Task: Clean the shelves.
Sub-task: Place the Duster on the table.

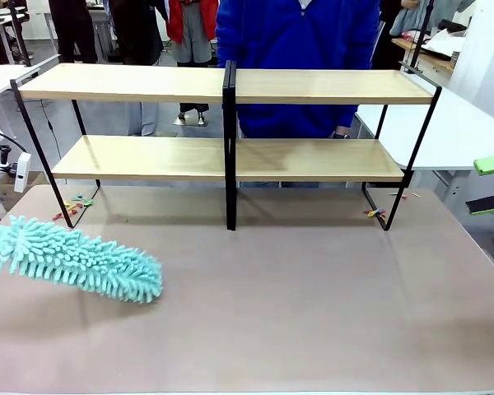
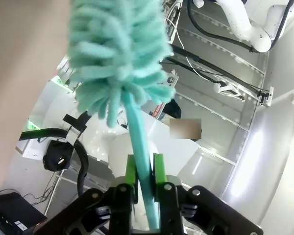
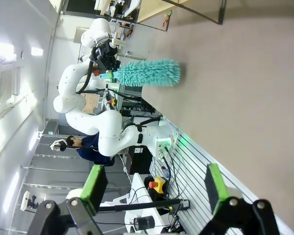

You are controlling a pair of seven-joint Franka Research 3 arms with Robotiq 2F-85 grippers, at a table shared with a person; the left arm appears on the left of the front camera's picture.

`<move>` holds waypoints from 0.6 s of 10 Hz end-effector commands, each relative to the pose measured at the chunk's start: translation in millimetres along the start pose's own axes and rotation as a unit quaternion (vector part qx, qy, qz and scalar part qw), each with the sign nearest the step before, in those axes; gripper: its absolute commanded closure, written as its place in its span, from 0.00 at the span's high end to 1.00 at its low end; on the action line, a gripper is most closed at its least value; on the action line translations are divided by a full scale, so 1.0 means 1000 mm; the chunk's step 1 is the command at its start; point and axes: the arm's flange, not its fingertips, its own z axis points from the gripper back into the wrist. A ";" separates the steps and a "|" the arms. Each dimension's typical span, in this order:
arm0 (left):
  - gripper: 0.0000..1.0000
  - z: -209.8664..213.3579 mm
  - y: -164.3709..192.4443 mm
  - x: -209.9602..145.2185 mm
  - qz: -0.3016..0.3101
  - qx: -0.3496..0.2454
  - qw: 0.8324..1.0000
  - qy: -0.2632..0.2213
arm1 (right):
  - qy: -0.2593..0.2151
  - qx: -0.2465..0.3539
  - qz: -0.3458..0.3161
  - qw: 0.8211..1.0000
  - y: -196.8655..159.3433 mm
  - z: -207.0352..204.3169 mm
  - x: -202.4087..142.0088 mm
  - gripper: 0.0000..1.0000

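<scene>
The shelves (image 1: 148,82) stand across the far half of the table, four light wooden boards on a thin black frame, all boards bare. A fluffy teal duster (image 1: 82,259) is held with its head above the table at the front left, its handle running off the left edge. In the left wrist view my left gripper (image 2: 144,164) has its green pads tight against the duster's handle, with the head (image 2: 117,49) above. The right wrist view shows that grip from afar (image 3: 108,73). My right gripper (image 1: 490,185) hovers at the right edge, open and empty, pads wide apart (image 3: 154,188).
A person in a blue top (image 1: 296,49) stands right behind the shelves. Small coloured clips lie by the rack's left foot (image 1: 74,204) and right foot (image 1: 377,214). The brown table (image 1: 313,313) stretches bare before the rack. A white table (image 1: 469,123) stands at far right.
</scene>
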 end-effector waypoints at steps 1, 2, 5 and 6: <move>0.75 0.001 0.001 -0.001 -0.004 0.007 1.000 -0.026 | -0.004 0.009 0.014 1.000 0.001 0.000 0.004 1.00; 0.75 0.004 -0.001 -0.005 0.000 0.023 0.999 -0.039 | -0.004 0.009 0.014 1.000 0.001 0.000 0.004 1.00; 1.00 0.025 -0.012 -0.037 0.008 0.102 0.983 -0.154 | -0.004 0.009 0.014 1.000 0.001 0.000 0.004 1.00; 1.00 0.039 -0.012 -0.060 0.014 0.117 0.973 -0.201 | -0.004 0.009 0.014 1.000 0.001 0.000 0.004 1.00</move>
